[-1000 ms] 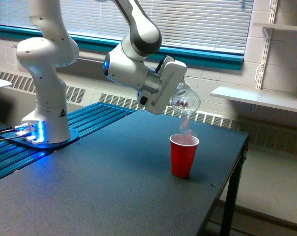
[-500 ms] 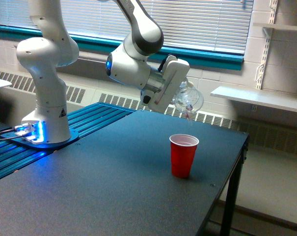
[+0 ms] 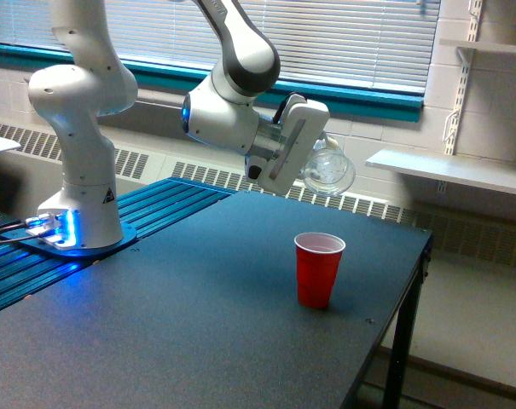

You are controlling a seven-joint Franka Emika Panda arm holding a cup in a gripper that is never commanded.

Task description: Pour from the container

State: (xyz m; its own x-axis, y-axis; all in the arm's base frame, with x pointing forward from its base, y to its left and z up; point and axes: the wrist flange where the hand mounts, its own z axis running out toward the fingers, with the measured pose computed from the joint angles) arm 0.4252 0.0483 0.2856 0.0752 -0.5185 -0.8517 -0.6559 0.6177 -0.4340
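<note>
The tool (image 3: pixel 313 166) grips the clear container (image 3: pixel 329 171), tipped sideways with its mouth above and slightly behind the red cup (image 3: pixel 318 268) on the bench (image 3: pixel 198 341).

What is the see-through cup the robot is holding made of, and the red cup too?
The see-through cup looks like clear glass or hard plastic: the wall shows through it and its rounded side glints. Which one, the picture cannot settle. The red cup looks like thin glossy plastic, opaque red outside and pale inside.

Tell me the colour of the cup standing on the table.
Red with a white inside, exterior view.
</note>
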